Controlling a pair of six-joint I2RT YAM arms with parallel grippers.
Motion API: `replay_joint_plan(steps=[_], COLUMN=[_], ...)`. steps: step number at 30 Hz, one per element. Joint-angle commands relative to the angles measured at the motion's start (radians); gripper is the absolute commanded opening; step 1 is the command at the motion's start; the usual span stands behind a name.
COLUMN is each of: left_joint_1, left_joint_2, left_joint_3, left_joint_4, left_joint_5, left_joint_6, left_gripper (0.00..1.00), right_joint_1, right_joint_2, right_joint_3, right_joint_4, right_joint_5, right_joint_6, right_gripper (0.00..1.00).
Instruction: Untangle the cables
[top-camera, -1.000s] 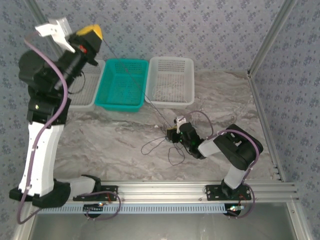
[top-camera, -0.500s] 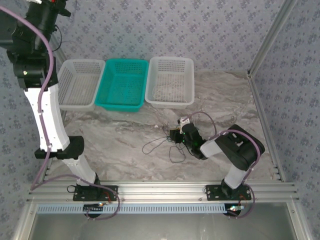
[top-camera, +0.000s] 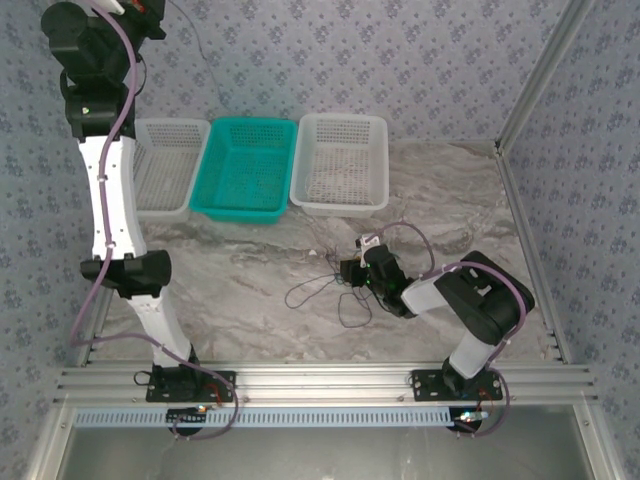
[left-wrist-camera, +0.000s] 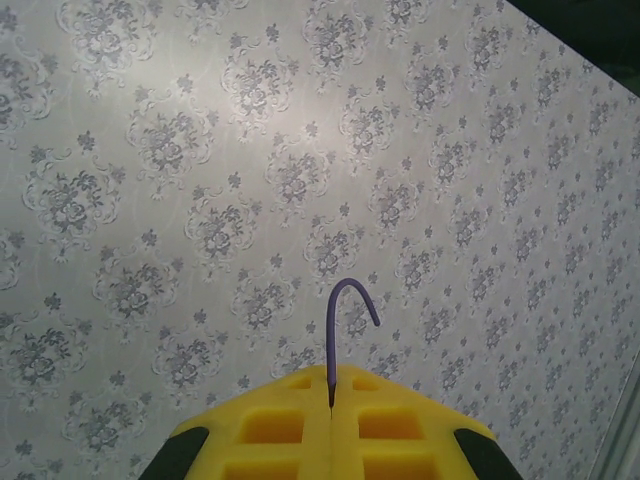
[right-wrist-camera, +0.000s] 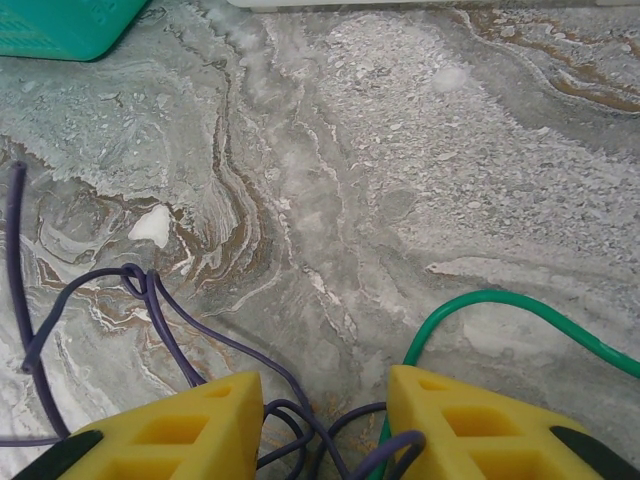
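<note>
1. Three baskets stand in a row at the far side of the table (top-camera: 450, 200), side by side: the left basket (top-camera: 165, 170), the middle basket (top-camera: 245, 165) and the right basket (top-camera: 340, 160).
2. The cables (top-camera: 320, 292) lie on the table, in front of the middle and right baskets.
3. The right gripper (top-camera: 350, 272) sits low at the right edge of the tangle. Some strands lie between and left of its fingers (right-wrist-camera: 160, 430), and a looping strand (right-wrist-camera: 500, 302) curves off to the right.
4. The left gripper (top-camera: 140, 10) is high above and behind the left basket, with a pinched strand (left-wrist-camera: 333, 320) sticking out from between its fingers.
</note>
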Motion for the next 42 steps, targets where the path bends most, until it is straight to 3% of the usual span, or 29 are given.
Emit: replay_joint_plan(steps=[1,9,14,17,21,27,28,32,37,42], left_joint_1=[0.003,0.003,0.000,-0.005,-0.023,-0.053,-0.060,-0.074,-0.095,-0.162], left_joint_2=[-0.002,0.048,0.110,0.100,0.028,-0.016,-0.029,-0.096,-0.291,-0.543], left_joint_3=[0.008,-0.020,-0.044,-0.205,-0.516,-0.693,-0.739,-0.827,-1.033,-1.307], left_joint_4=[0.065,-0.019,-0.213,-0.236,-0.065,-0.031,-0.027,0.009,0.141,0.271], left_joint_5=[0.040,0.049,0.069,0.066,0.034,-0.051,-0.075,-0.107,-0.116,-0.108], left_joint_6=[-0.017,0.010,0.002,0.001,0.013,0.061,0.072,0.074,0.031,-0.033], left_gripper=[0.00,0.00,0.00,0.00,0.00,0.01,0.09,0.66,0.85,0.89], right_joint_1=[0.004,0.010,0.011,0.011,0.013,0.016,0.015,0.016,0.020,0.021], right_joint_2=[-0.005,-0.036,-0.049,-0.048,-0.051,-0.083,-0.089,-0.127,-0.209,-0.313], right_joint_3=[-0.008,-0.012,-0.007,-0.002,-0.001,-0.006,-0.004,0.006,0.001,-0.007], right_joint_4=[-0.097,-0.124,-0.136,-0.137,-0.147,-0.175,-0.180,-0.212,-0.250,-0.291], right_joint_5=[-0.006,0.001,0.013,0.012,0.010,0.021,0.023,0.028,0.027,0.023], right_joint_6=[0.015,0.004,-0.003,-0.002,-0.003,-0.007,-0.009,-0.016,-0.027,-0.046], right_gripper=[0.41,0.42,0.43,0.44,0.44,0.45,0.45,0.41,0.27,0.12])
